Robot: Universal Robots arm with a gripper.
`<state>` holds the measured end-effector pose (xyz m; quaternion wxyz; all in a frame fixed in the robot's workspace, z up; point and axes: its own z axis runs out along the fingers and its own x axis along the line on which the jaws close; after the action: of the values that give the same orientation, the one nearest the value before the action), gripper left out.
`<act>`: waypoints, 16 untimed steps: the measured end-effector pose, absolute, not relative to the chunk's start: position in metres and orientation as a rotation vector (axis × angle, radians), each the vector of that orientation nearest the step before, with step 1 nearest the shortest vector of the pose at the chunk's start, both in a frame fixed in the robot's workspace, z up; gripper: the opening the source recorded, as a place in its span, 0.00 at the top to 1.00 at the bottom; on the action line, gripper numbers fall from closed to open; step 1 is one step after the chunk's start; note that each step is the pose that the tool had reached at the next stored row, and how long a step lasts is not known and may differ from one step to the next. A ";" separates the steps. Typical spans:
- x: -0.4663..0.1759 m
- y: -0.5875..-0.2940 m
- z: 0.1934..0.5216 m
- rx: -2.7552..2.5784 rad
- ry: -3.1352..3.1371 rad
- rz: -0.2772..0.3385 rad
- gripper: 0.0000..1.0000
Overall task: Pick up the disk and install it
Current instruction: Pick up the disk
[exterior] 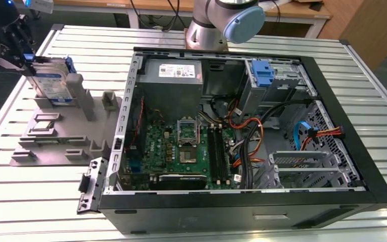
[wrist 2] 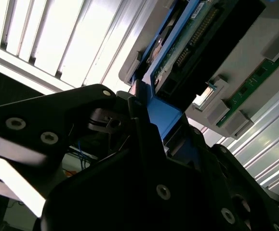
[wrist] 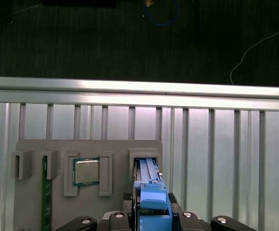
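Observation:
The disk point(exterior: 51, 83) stands on edge in a slot of the grey parts holder point(exterior: 59, 138) on the exterior view's left; it is silver-grey with a blue-and-white label and blue side rails. My gripper point(exterior: 18, 50) sits at its upper end, shut on the disk's blue rail. In the first wrist view the blue rail point(wrist: 151, 190) runs between the black fingers of the gripper point(wrist: 153, 219). The second wrist view gives the disk's circuit-board side point(wrist 2: 187, 48), with the gripper point(wrist 2: 151, 125) pressed against the rail on both sides.
The open computer case point(exterior: 247, 206) lies on the slatted table at the exterior view's right, with a blue bracket point(exterior: 264, 73) on its drive cage and a grey power supply point(exterior: 173, 75). The holder also carries a processor point(wrist: 86, 171) and a green memory stick point(wrist: 45, 192). The arm's base point(exterior: 223, 25) stands behind the case.

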<state>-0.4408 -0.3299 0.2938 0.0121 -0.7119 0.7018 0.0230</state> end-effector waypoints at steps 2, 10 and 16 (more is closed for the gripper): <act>-0.441 -0.330 0.294 -2.219 2.188 0.072 0.62; -0.441 -0.330 0.293 -2.219 2.188 0.072 0.55; -0.441 -0.330 0.293 -2.219 2.188 0.072 0.64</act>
<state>-0.4408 -0.3299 0.2932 0.0121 -0.7119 0.7018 0.0229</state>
